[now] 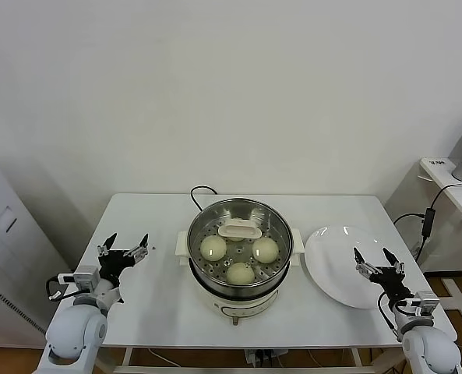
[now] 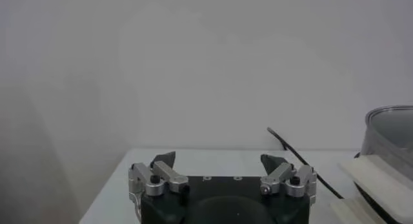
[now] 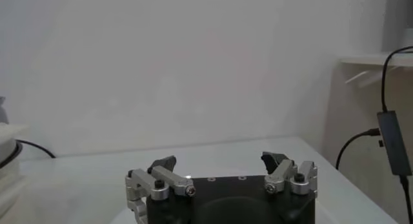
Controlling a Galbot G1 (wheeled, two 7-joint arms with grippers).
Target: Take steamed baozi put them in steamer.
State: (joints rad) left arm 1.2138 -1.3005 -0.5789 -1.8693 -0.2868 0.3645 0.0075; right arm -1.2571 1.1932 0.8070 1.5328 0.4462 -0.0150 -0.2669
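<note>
In the head view the shiny steel steamer stands mid-table on its white base. Four cream-white baozi lie on its perforated tray: one toward the left, one toward the right, one at the front, one at the back. A white oblong handle sits on the steamer's clear lid. My left gripper hovers open and empty over the table's left side, well apart from the steamer. My right gripper is open and empty over the near edge of the white plate. The wrist views show the left gripper and the right gripper with jaws spread wide and nothing between them.
A black cord runs from behind the steamer over the table's back edge. A grey cabinet stands at the left of the table. A side shelf with a cable and adapter stands at the right.
</note>
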